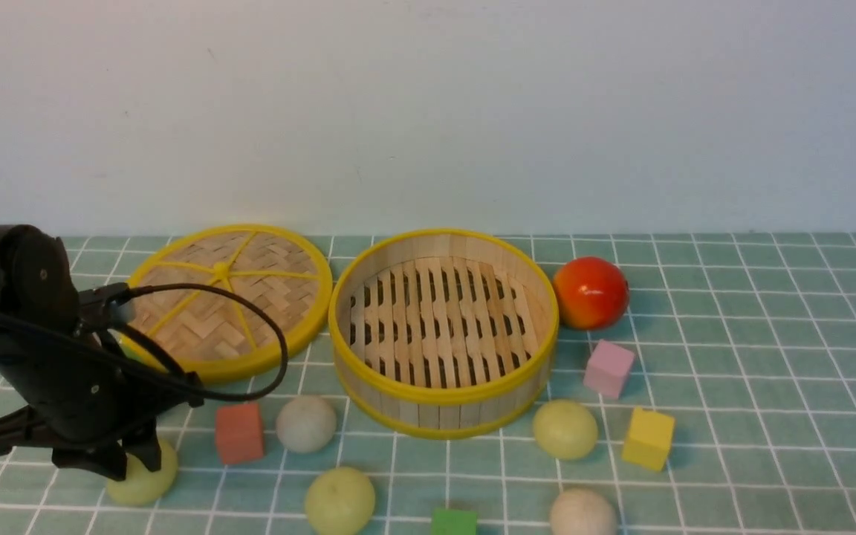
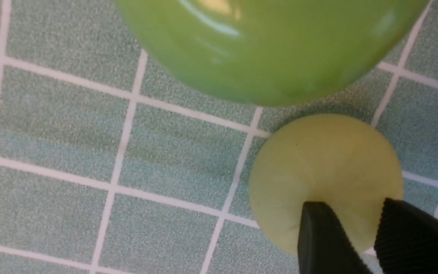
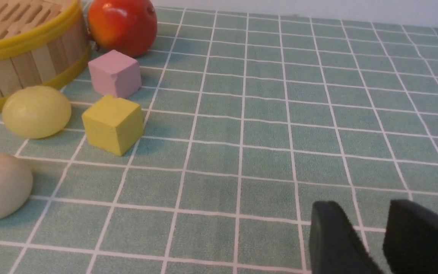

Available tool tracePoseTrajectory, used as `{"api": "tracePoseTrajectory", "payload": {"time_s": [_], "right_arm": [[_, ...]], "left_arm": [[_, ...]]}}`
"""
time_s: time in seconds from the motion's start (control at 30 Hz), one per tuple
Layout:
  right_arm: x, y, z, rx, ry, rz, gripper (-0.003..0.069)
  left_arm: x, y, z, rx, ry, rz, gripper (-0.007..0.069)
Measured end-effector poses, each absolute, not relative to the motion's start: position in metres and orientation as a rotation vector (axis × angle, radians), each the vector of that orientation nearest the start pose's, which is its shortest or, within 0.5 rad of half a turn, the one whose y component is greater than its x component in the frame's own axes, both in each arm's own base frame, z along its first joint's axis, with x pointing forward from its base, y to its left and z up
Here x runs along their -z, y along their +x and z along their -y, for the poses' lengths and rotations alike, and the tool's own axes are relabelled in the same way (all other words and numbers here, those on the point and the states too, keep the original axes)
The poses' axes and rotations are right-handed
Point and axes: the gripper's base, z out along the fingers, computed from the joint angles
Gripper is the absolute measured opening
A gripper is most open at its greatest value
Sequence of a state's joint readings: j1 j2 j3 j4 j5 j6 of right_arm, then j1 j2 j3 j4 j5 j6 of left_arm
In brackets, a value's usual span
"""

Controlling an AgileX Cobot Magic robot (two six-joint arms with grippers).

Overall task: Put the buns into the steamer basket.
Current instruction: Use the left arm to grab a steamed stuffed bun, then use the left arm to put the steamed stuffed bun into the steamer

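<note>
Left tool point(image 1: 131, 464) hangs over a yellow-green bun point(image 1: 148, 487) on the tiled surface point(image 1: 770, 371) beside the green apple point(image 2: 272, 45); whether it is clenched cannot be told.

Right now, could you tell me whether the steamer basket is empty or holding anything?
Empty: only bare slats show inside the steamer basket.

The steamer basket point(image 1: 443, 405) has walls and a floor of pale bare wooden slats, bound by smooth yellow rims. The lid point(image 1: 227, 297) at its nine o'clock is woven bamboo strip. The buns point(image 1: 565, 429) are smooth and matt. The red-orange fruit point(image 1: 590, 292) and green apple point(image 2: 272, 45) are glossy. The blocks point(image 1: 648, 438) look matt. The bench point(image 1: 770, 371) has a speckled, cloth-like cover. The left gripper point(image 2: 356, 205) has matt black, ribbed jaws.
</note>
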State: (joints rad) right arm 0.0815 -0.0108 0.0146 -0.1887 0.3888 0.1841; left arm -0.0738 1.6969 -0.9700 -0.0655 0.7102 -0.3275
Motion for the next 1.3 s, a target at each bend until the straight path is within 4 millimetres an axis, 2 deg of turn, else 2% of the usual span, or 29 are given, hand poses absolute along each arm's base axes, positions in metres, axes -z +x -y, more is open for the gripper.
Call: {"api": "tracePoseTrajectory", "payload": {"time_s": [0.3,0.6,0.7,0.83,0.93,1.03,1.1,1.13,1.2,1.23,1.27,1.3], "right_arm": [[-0.175,0.052,0.002,0.004,-0.019,-1.869,0.0239],[-0.175,0.052,0.002,0.004,-0.019,-1.869,0.0239],[-0.175,0.052,0.002,0.004,-0.019,-1.869,0.0239],[-0.175,0.052,0.002,0.004,-0.019,-1.869,0.0239],[-0.175,0.052,0.002,0.004,-0.019,-1.869,0.0239],[-0.175,0.052,0.002,0.004,-0.019,-1.869,0.0239],[-0.175,0.052,0.002,0.004,-0.019,-1.869,0.0239],[-0.175,0.052,0.002,0.004,-0.019,-1.869,0.0239],[-0.175,0.052,0.002,0.004,-0.019,-1.869,0.0239],[-0.175,0.052,0.002,0.004,-0.019,-1.869,0.0239],[-0.175,0.052,0.002,0.004,-0.019,-1.869,0.0239],[-0.175,0.052,0.002,0.004,-0.019,-1.869,0.0239]], "left_arm": [[-0.178,0.311,0.025,0.110,-0.406,-2.880,0.0238],[-0.163,0.316,0.026,0.103,-0.411,-2.904,0.0233],[-0.164,0.317,0.027,0.120,-0.429,-2.903,0.0171],[-0.167,0.318,0.027,0.128,-0.440,-2.920,0.0023],[-0.173,0.320,0.028,0.129,-0.444,-2.939,-0.0013],[-0.194,0.322,0.031,0.176,-0.468,-2.938,-0.0013],[-0.219,0.325,0.036,0.259,-0.470,-2.884,-0.0013],[-0.224,0.326,0.037,0.269,-0.461,-2.872,-0.0013],[-0.262,0.331,0.054,0.385,-0.372,-2.764,-0.0013],[-0.263,0.330,0.056,0.392,-0.368,-2.763,-0.0013],[-0.282,0.334,0.071,0.445,-0.296,-2.707,-0.0013],[-0.292,0.337,0.083,0.475,-0.244,-2.675,-0.0013]]}}
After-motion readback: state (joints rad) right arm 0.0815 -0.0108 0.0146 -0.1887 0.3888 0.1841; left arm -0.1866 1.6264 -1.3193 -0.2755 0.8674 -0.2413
